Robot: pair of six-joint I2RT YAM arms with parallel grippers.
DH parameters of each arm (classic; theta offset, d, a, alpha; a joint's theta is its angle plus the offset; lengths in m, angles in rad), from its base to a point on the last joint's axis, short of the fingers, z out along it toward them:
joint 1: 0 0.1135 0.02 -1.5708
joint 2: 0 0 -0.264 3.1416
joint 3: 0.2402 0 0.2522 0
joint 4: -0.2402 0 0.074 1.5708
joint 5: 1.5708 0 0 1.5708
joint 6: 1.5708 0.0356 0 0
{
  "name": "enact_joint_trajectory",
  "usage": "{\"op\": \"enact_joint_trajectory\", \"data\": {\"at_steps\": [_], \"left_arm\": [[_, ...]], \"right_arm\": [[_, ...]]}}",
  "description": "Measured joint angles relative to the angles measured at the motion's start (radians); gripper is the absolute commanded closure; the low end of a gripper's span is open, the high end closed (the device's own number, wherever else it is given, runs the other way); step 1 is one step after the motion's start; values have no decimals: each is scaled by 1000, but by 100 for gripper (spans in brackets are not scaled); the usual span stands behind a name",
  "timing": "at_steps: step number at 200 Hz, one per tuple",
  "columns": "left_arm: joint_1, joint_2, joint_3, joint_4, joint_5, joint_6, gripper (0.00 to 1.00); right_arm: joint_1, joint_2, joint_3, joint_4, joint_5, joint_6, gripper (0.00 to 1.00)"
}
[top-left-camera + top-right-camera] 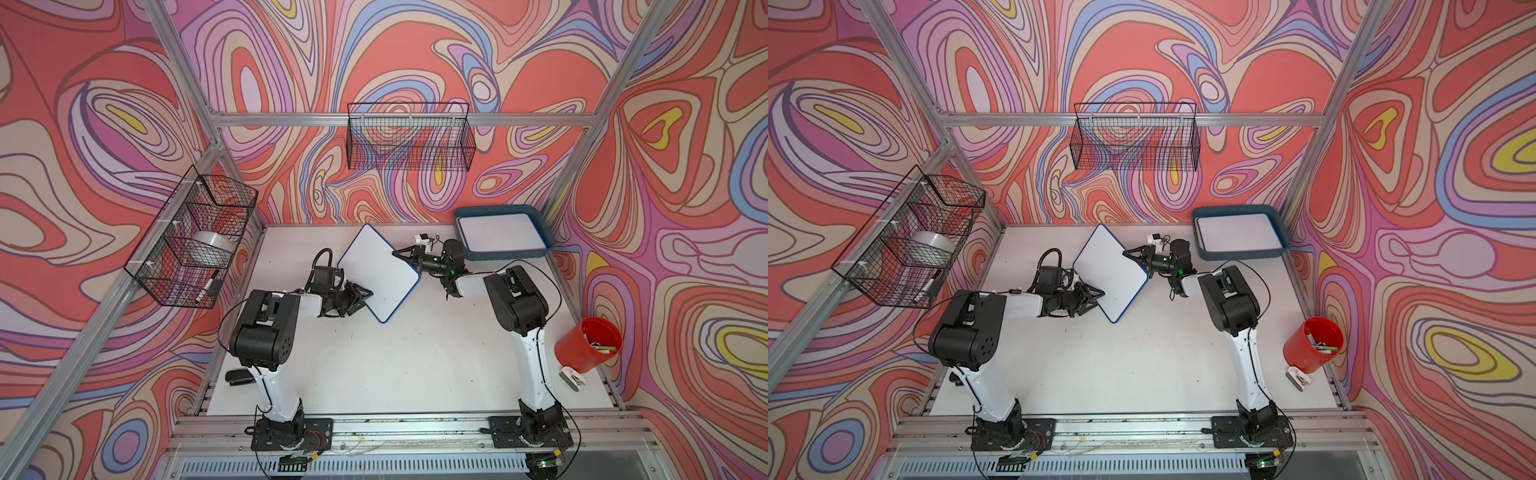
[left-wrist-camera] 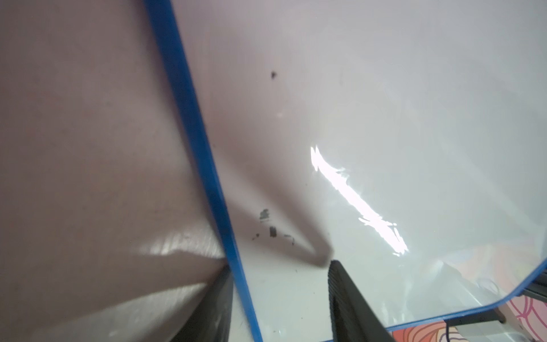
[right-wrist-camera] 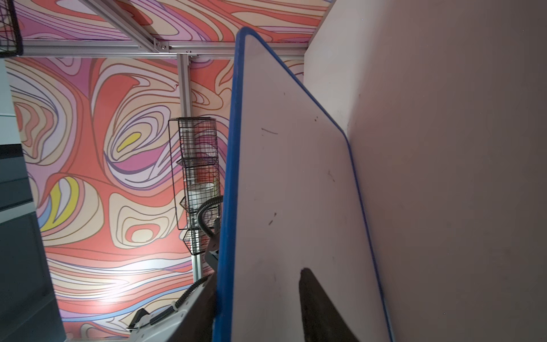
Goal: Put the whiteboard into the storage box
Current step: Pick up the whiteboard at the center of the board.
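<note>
You identify the whiteboard (image 1: 376,270) by its white face and blue rim. The storage box (image 1: 507,254) reads dark teal-blue; the second board (image 1: 498,232) inside it is white. The cup (image 1: 575,353) is red, the wire baskets (image 1: 409,141) are black, the table (image 1: 374,365) is white. The walls (image 1: 291,62) carry swirls of coral, lilac, blue, cream and yellow.

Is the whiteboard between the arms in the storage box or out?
Out: left gripper and right gripper hold the whiteboard tilted, apart from the storage box.

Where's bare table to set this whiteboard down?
Bare patch: white tabletop between left arm and right arm, nearer than the blue-framed whiteboard. Crowded: far right corner with the teal plastic storage box, right edge with the red round cup.
</note>
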Motion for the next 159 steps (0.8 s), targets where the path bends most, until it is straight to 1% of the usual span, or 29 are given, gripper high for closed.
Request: {"op": "enact_joint_trajectory", "data": {"at_steps": [27,42,59,110,159], "left_arm": [[0,0,11,-27,-1,24,52],[0,0,18,-42,-5,39,52],[0,0,25,-56,-10,50,52],[-1,0,32,-64,-8,69,52],[-2,3,44,-63,0,70,52]], "right_arm": [[-30,-37,8,-281,-39,-192,56],[-37,-43,44,-477,-53,-327,56],[-39,-44,79,-625,-70,-432,56],[-52,-51,105,-884,-89,-625,56],[-66,-64,126,-985,-93,-700,59]]}}
